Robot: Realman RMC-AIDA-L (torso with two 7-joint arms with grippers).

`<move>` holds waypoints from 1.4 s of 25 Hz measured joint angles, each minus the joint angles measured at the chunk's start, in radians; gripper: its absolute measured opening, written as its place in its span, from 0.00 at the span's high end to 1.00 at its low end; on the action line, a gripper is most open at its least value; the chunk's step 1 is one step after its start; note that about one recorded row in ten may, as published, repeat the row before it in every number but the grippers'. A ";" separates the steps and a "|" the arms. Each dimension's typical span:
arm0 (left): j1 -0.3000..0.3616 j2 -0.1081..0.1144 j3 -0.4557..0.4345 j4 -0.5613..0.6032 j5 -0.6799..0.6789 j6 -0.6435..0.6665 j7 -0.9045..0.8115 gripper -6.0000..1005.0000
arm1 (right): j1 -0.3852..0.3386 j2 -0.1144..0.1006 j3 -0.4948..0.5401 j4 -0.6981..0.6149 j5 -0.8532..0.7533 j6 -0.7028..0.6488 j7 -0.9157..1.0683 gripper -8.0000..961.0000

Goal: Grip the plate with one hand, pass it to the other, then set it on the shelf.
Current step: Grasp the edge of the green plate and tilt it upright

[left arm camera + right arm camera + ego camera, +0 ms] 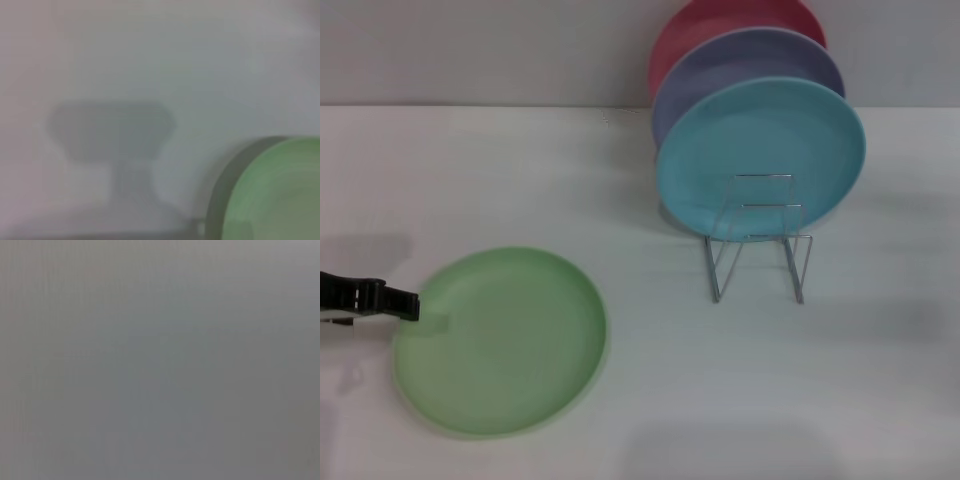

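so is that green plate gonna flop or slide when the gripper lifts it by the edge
The green plate looks rigid, a shallow moulded disc, so it probably won't flop. Its matte surface may give fair grip, though held only at the rim by the left gripper it could tilt. Lying flat on the smooth table, it would likely slide if pushed.

Light green plate (500,342) flat on table, front-left. Silver wire shelf (757,243) stands well apart, rear-right, front loops empty.
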 joint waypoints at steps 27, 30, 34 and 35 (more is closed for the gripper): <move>-0.099 -0.001 0.074 0.170 0.067 0.012 -0.006 0.33 | 0.000 -0.001 0.005 0.000 0.001 -0.003 0.007 0.41; -0.107 -0.001 0.074 0.183 0.067 0.019 -0.003 0.44 | 0.000 -0.001 0.006 0.000 0.001 -0.003 0.007 0.41; -0.109 -0.001 0.074 0.188 0.068 0.026 -0.001 0.53 | 0.000 -0.003 0.006 0.000 0.001 -0.003 0.007 0.41; -0.110 -0.001 0.074 0.190 0.068 0.028 -0.001 0.54 | 0.000 -0.003 0.006 0.000 0.001 -0.003 0.008 0.41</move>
